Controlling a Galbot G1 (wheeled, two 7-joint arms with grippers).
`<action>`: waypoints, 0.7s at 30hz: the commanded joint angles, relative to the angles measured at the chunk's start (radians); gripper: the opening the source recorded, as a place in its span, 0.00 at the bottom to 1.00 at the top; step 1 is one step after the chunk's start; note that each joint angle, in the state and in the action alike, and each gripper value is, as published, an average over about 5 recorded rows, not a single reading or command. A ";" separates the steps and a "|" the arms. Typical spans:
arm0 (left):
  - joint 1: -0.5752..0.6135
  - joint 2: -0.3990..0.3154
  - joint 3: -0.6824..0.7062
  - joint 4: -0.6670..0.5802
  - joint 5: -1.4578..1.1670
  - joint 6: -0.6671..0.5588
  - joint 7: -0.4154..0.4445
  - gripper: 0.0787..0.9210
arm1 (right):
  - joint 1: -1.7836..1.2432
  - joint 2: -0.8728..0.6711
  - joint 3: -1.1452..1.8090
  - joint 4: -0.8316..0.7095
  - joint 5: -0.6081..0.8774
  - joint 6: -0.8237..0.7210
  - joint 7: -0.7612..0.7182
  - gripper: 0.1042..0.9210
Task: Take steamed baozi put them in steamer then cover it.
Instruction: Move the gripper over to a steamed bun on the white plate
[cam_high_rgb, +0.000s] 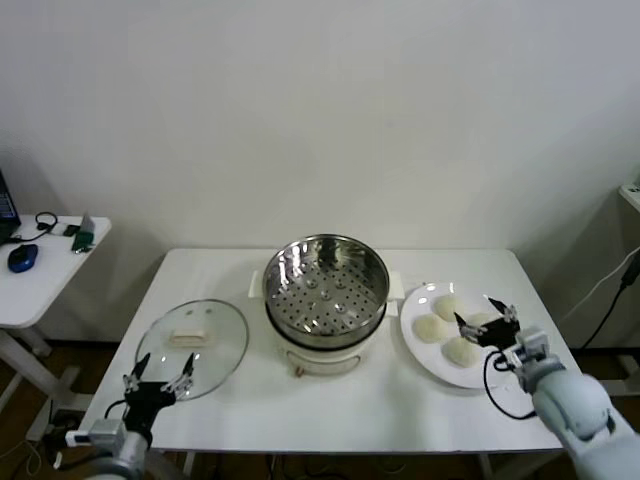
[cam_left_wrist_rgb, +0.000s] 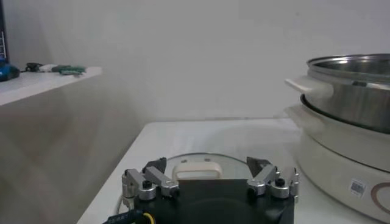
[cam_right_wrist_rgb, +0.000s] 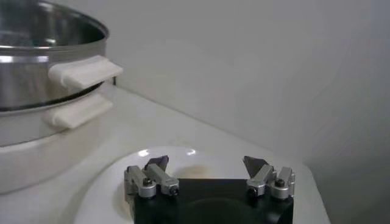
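The steamer (cam_high_rgb: 325, 290) stands mid-table, a shiny perforated steel basket on a white base, with nothing in it. Several cream-white steamed baozi (cam_high_rgb: 432, 328) lie on a white plate (cam_high_rgb: 412, 305) to its right. My right gripper (cam_high_rgb: 487, 318) hovers open just over the plate's near right part, above the buns; in its wrist view (cam_right_wrist_rgb: 206, 163) the plate (cam_right_wrist_rgb: 122, 167) lies below and the steamer (cam_right_wrist_rgb: 36, 67) beside. The glass cover (cam_high_rgb: 225, 345) lies flat left of the steamer. My left gripper (cam_high_rgb: 163, 368) is open above its near edge, its jaws short of the white handle (cam_left_wrist_rgb: 196, 169).
The white table (cam_high_rgb: 380, 405) ends close behind both grippers. A higher side table (cam_high_rgb: 45, 285) stands at the far left with a blue mouse (cam_high_rgb: 22, 257) and small items. A black cable (cam_high_rgb: 612, 295) hangs at the right wall.
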 joint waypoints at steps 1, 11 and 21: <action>0.008 0.000 -0.001 0.001 0.001 -0.006 0.001 0.88 | 0.817 -0.257 -0.746 -0.293 -0.176 0.106 -0.493 0.88; 0.002 0.005 0.000 0.015 0.000 -0.007 0.005 0.88 | 1.391 -0.049 -1.395 -0.608 -0.236 0.405 -0.896 0.88; -0.009 0.013 -0.002 0.021 0.002 -0.006 0.008 0.88 | 1.288 0.232 -1.402 -0.836 -0.132 0.341 -0.910 0.88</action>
